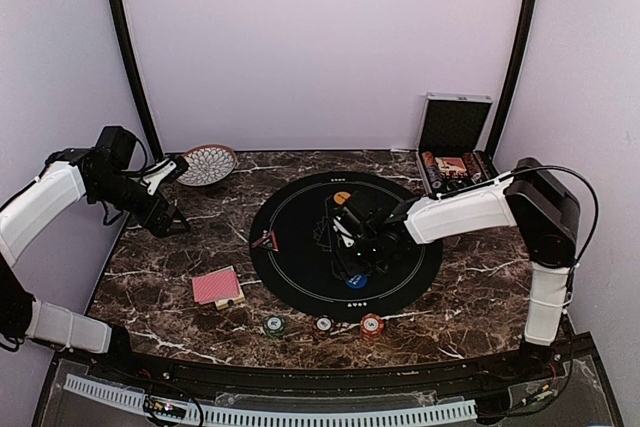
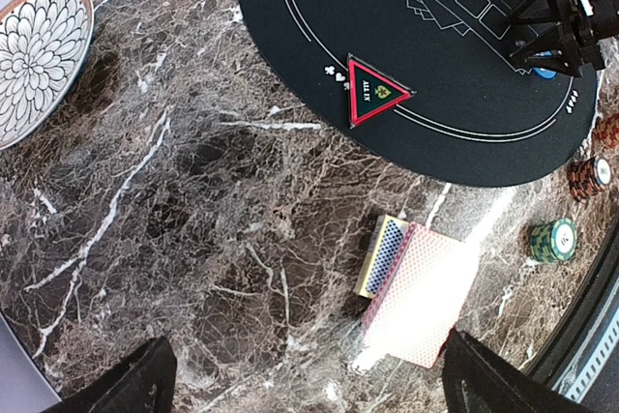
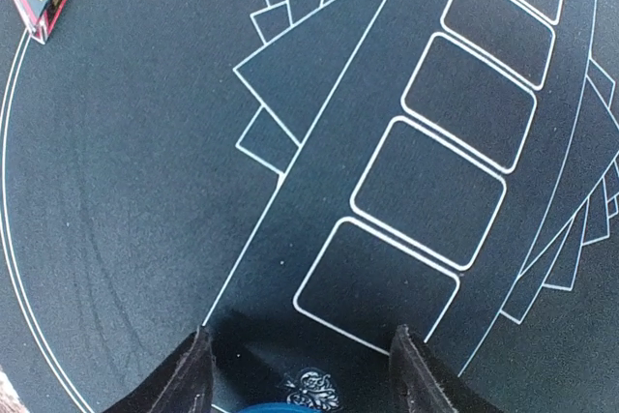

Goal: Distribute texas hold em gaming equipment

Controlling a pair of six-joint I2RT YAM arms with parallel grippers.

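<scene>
Three chip stacks at near table edge: green stack, black stack, red stack; markings too small to read. Red-backed cards left of mat, glared out in left wrist view. Right gripper jaws parted, gripping nothing, above blue chip; chip mostly cut off in wrist view. Left gripper spread wide, empty. Case contents indistinct.

Round black felt mat: table centre.
Red triangular marker: on the mat's left rim.
Red-backed card deck: on the table, left of the mat.
Green chip stack, black chip stack, orange chip stack: in a row along the near edge.
Patterned round bowl: far-left corner.
Silver hinged case: far-right corner.
</scene>
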